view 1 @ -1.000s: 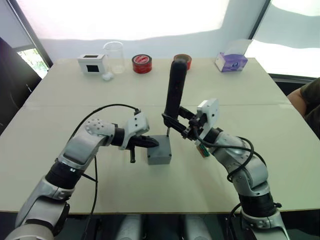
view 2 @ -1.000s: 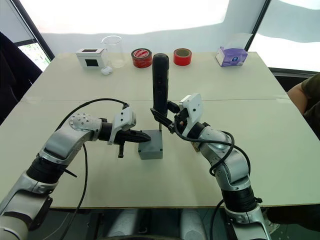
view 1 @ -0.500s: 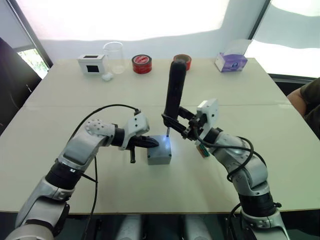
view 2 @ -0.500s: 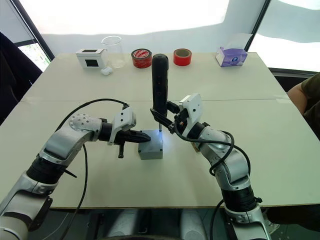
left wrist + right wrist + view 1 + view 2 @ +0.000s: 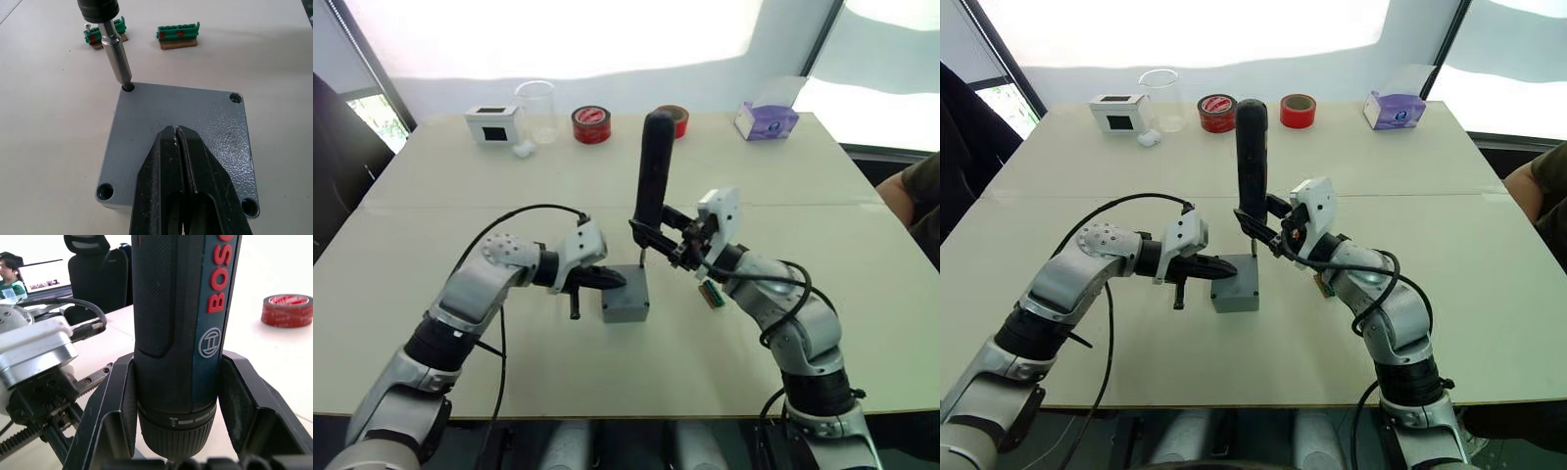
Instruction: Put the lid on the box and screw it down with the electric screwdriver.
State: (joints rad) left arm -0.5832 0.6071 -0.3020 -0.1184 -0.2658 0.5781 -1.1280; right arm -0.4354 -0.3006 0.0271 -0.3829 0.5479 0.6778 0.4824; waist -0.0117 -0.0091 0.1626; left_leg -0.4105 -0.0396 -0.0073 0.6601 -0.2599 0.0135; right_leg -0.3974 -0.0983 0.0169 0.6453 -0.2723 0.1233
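Note:
The grey lid [image 5: 146, 112] lies flush on top of the small grey box [image 5: 625, 309] in the middle of the table. My left gripper [image 5: 177, 130] is shut, and its joined tips rest on the lid's top from the left [image 5: 617, 281]. My right gripper [image 5: 653, 229] is shut on the electric screwdriver [image 5: 654, 166], a thick black cylinder held nearly upright. The screwdriver's metal bit [image 5: 117, 54] sits in the lid's far corner screw hole. In the right wrist view the right gripper's fingers [image 5: 110, 416] clamp the screwdriver [image 5: 181, 323] just above its collar.
Along the table's far edge stand a white box with a black window [image 5: 492, 124], a clear beaker [image 5: 536, 111], two red tape rolls [image 5: 591, 124], and a purple tissue box [image 5: 766, 120]. Two green terminal blocks [image 5: 178, 34] lie just beyond the box. A person [image 5: 920, 201] sits at the right edge.
The blue light at the screwdriver's tip, lit half a second ago, is off now. The screwdriver's top has leaned slightly left. The left gripper has stayed on the lid.

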